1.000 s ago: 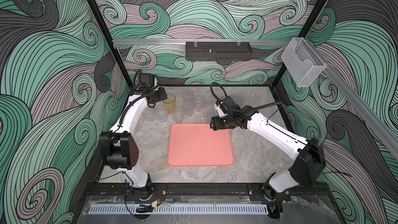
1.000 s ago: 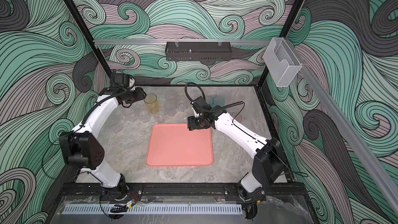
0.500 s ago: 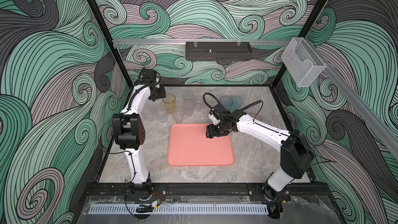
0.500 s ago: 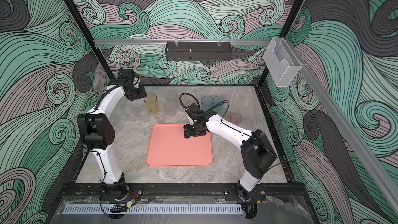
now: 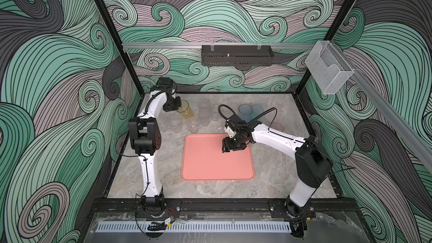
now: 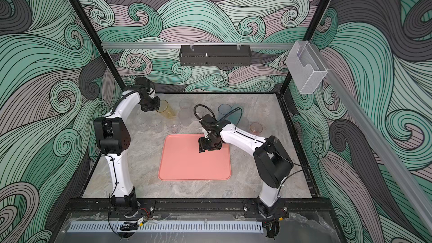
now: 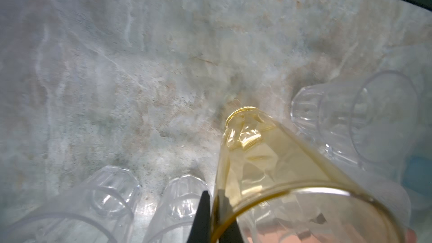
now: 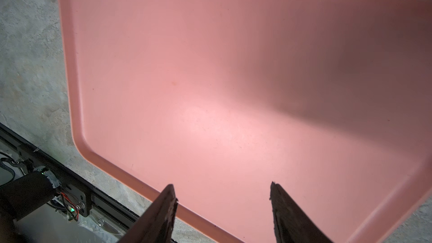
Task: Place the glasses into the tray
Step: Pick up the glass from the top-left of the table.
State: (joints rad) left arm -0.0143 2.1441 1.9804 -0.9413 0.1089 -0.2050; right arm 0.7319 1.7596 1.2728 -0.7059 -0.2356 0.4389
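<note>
Nearest, flat on the marbled surface (image 5: 210,191), about centre: salmon-pink tray (image 5: 217,171). Above its far right part, right fingers (image 5: 225,147), spread apart, tips pointing down at bare pink. Just beyond the tray's far right corner, short reddish glass (image 5: 277,127), upright on the surface. Beyond the far left corner, cluster of short clear glasses (image 5: 175,120), upright and close together. At the far side of that cluster, tall amber glass (image 5: 185,112), its rim pinched by the left fingers (image 7: 202,218), one outside the wall, the other inside. Impossible to tell whether its base touches the surface. Farthest, right of centre: blue-violet glass (image 5: 245,111) and teal glass (image 5: 257,110), side by side, partly behind the right arm's cable.
</note>
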